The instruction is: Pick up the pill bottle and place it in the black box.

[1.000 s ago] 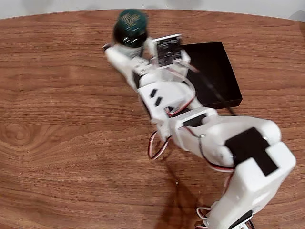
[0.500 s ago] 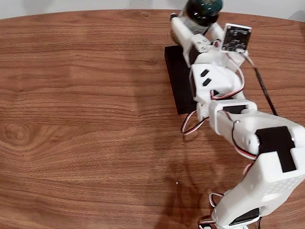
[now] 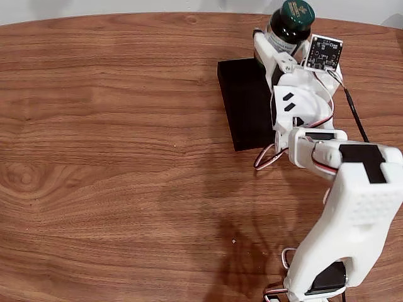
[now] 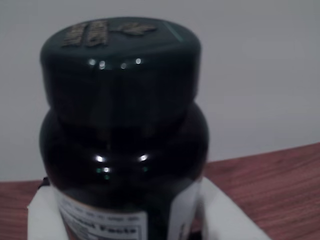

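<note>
The white two-finger gripper (image 3: 277, 47) is clamping the dark green glass pill bottle (image 3: 288, 26), carrying it upright above the shallow matte black box (image 3: 242, 104) near the wooden table's (image 3: 113, 157) far edge. Pickup looks finished; lowering and releasing remain.

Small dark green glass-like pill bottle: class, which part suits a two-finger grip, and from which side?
Grip the small dark green glass-like pill bottle on its labelled body below the shoulder, coming in level from the side. It stands upright, the round body fits between two fingers, and the wider shoulder above helps stop slipping. The gripper holds it this way now.
</note>
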